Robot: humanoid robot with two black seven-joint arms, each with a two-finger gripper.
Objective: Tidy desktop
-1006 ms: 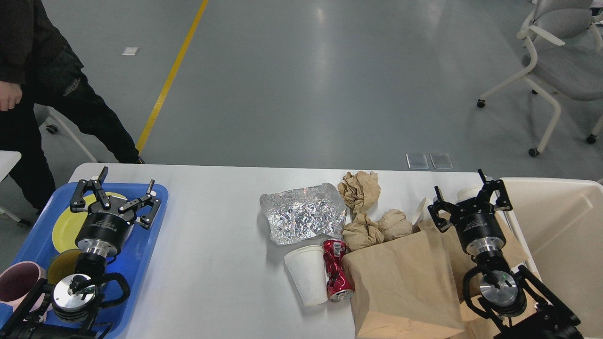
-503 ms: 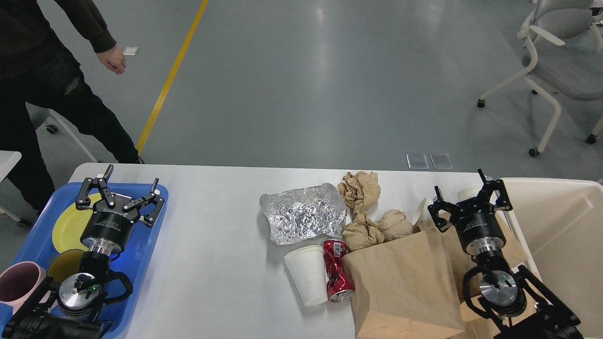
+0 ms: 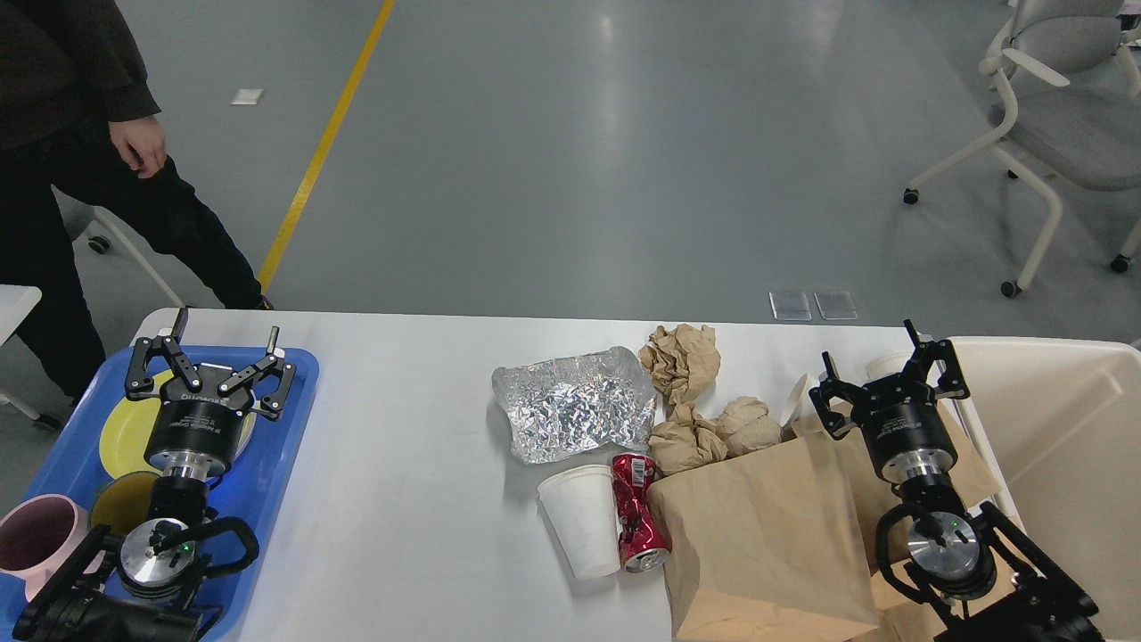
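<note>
Our desktop spreads white across the near half of the scene, under both our arms. Our left gripper hangs over its left end with fingers spread apart and nothing between them, above the blue tray and the yellow plate in it; a pink mug sits at the tray's near left corner. Our right gripper hovers over the right end — released too, grasping nothing — just above a brown paper bag and beside the cream bin at the far right. Between the two hands, well apart from the left one, lies the litter: crumpled foil, three paper wads, a tipped white cup touching a crushed red can. Beyond the table, a person stands far left — an office chair far right.
</note>
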